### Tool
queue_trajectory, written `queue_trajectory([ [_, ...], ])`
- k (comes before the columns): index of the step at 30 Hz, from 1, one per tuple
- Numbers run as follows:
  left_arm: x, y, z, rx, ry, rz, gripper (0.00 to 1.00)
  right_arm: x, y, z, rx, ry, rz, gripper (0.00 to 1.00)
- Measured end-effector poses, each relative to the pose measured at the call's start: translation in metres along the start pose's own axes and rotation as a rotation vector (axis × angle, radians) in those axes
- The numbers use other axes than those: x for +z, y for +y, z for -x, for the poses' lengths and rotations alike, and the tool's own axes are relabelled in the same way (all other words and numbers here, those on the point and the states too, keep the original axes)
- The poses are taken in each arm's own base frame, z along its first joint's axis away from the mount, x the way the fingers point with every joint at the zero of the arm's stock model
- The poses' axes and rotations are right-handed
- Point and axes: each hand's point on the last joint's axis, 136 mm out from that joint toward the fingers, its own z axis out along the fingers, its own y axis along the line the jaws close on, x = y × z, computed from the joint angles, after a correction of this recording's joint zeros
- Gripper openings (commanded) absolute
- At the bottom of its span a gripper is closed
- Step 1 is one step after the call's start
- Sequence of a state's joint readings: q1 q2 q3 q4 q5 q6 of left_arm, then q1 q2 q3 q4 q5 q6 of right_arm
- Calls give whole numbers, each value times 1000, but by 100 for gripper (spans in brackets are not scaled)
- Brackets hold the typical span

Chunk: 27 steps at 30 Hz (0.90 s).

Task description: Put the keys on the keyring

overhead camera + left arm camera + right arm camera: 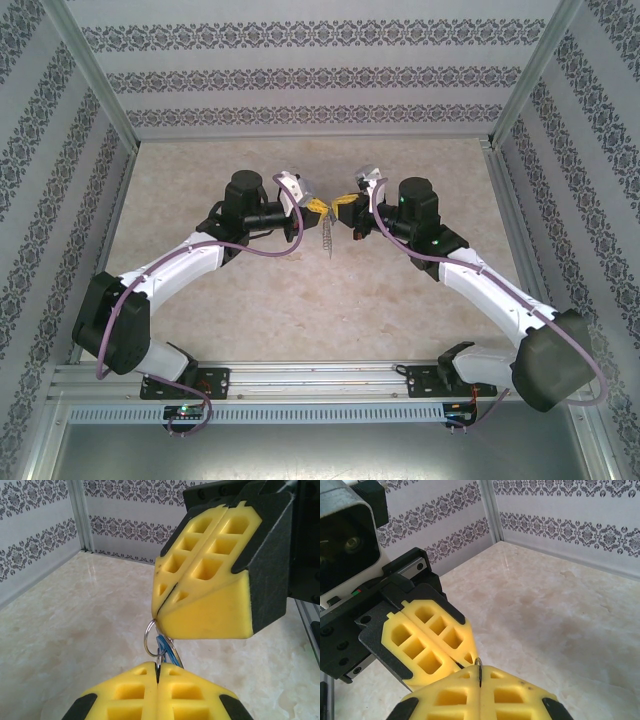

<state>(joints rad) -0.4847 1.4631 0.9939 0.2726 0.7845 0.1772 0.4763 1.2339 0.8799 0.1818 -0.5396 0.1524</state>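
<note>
The left gripper (157, 674) is clenched, its yellow pads (125, 695) pressed together along one seam. Out of that seam rises the keyring (146, 639) – here silver rings linked together, one seen open. The rings' upper end runs into the tip of the right gripper (158, 614), which is also clenched, pads flush. Both grippers therefore pinch linked rings, one each, tips almost touching.

The keys (165, 649) show as a blue tag lying just beside the rings, in the small gap between the two grippers. The tag's lower end goes behind the left gripper's pads, so whether it is pinched too cannot be told. The silver key itself cannot be made out.

From the right wrist, the right gripper (479, 681) has a sliver of the keyring (478, 666) poking up from its seam, right against the tip of the left gripper (464, 661).

From above, the left gripper (316, 208) and right gripper (345, 207) meet nose to nose over the middle of the desk (230, 310), held off its surface. A fine chain (325, 238) hangs straight down from where they meet – its lower end is near the desk, but whether it touches cannot be told. Patterned walls (300, 60) close in the desk on three sides.
</note>
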Motion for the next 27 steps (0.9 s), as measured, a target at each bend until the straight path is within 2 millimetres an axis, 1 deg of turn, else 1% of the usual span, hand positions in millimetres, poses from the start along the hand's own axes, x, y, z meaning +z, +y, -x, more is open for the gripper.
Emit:
queue_trajectory([
  [7,0,0,0,0,0,0,0,0,0,-1,-2,0,0,0],
  [14,0,0,0,1,0,0,0,-10,4,-5,-4,-3,-8,0],
  [17,0,0,0,3,0,0,0,-12,5,-3,-5,-7,-11,0],
  [27,0,0,5,10,-7,0,0,-9,8,-7,-3,6,2,0],
])
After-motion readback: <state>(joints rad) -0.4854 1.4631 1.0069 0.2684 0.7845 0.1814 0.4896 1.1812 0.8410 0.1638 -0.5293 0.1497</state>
